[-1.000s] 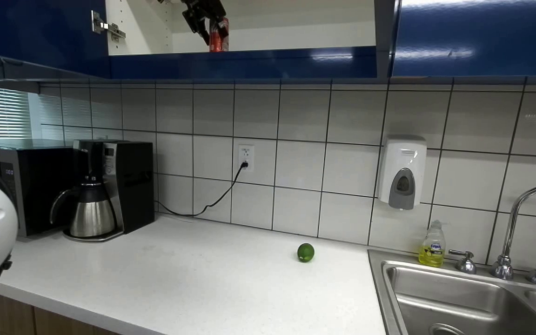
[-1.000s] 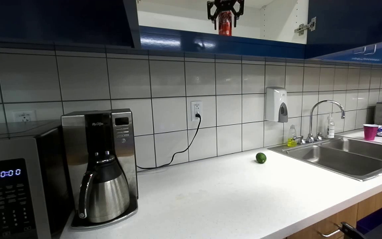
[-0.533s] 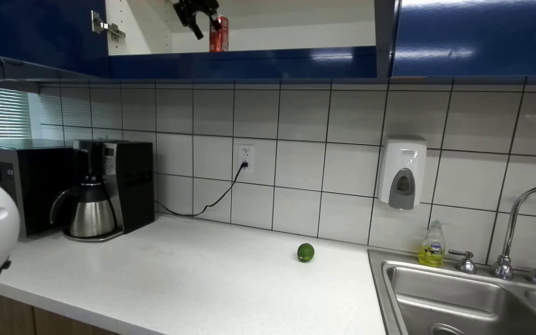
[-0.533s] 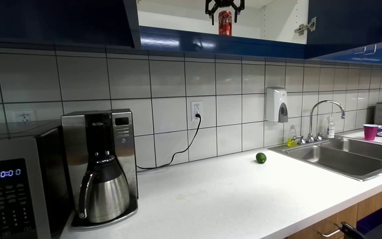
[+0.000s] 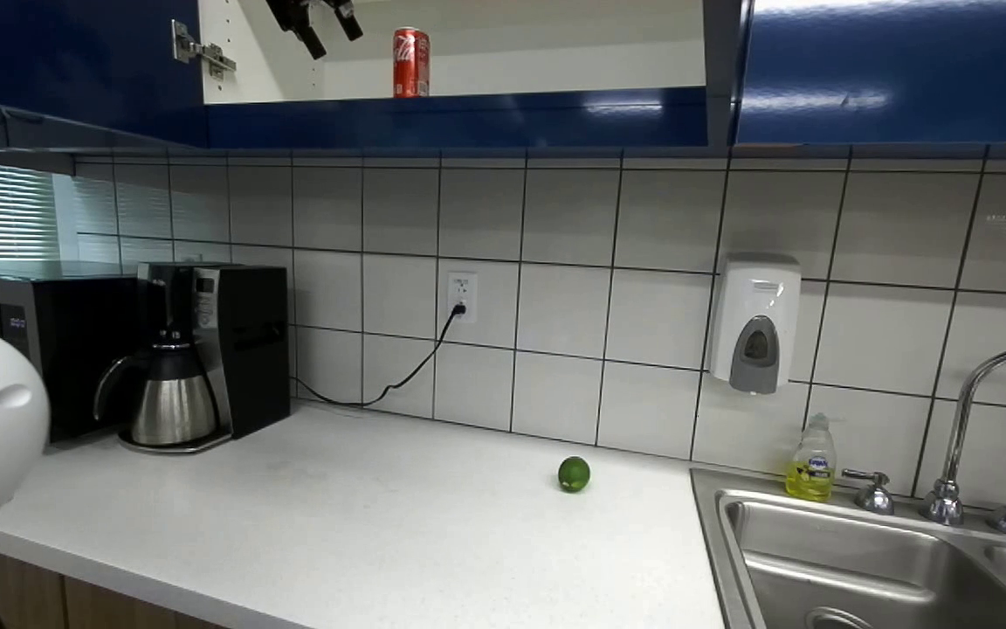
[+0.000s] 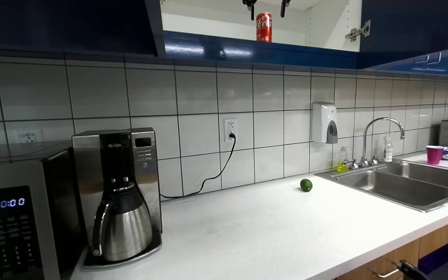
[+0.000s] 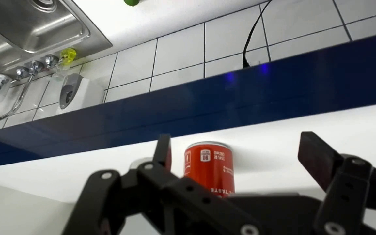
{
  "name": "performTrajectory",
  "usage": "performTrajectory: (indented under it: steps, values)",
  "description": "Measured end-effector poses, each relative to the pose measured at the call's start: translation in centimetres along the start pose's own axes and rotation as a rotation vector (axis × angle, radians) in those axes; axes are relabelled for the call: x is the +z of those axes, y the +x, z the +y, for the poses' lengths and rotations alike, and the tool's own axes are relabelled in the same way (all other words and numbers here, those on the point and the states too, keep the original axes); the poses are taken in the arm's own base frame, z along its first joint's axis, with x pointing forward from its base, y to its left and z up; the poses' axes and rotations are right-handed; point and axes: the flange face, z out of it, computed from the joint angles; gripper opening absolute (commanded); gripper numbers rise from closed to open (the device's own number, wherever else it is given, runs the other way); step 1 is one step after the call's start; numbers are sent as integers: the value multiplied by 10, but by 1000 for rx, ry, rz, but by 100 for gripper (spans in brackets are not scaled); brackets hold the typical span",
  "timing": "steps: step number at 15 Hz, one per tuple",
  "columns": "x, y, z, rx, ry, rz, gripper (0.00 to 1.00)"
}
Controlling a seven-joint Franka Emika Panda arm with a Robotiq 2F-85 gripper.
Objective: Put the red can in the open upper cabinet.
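The red can (image 5: 411, 65) stands upright in the open upper cabinet (image 5: 468, 122), near the front edge of its white floor. It also shows upright in an exterior view (image 6: 264, 30). My gripper (image 5: 335, 44) is open and empty, to the can's side, apart from it. In the wrist view the open fingers (image 7: 236, 139) have the can (image 7: 209, 166) beyond them, with its far end partly hidden behind a finger link. The cabinet's dark blue frame (image 7: 191, 101) crosses that view. The upper gripper and arm are cut off in both exterior views.
The open blue cabinet door (image 5: 58, 61) hangs at the cabinet's side. The green lime (image 5: 574, 474) lies on the white counter (image 5: 381, 542). The coffee maker (image 5: 245, 341) and microwave (image 6: 10, 217) stand at one end, the sink (image 5: 835, 542) at the other. A soap dispenser (image 5: 756, 323) is on the wall.
My open gripper has moved back from around the can, leftward in an exterior view. The can has stayed standing in place and now shows uncovered.
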Motion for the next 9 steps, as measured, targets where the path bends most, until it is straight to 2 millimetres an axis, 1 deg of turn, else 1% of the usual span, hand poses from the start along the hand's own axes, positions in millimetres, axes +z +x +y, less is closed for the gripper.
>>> performTrajectory:
  steps: [3, 5, 8, 9]
  values:
    - [-16, -40, 2, -31, -11, 7, 100]
    - [-22, -66, 4, -47, -19, 6, 100]
    - [-22, -100, 6, -66, -23, -14, 100]
    - [-21, -109, 6, -71, -27, -19, 100]
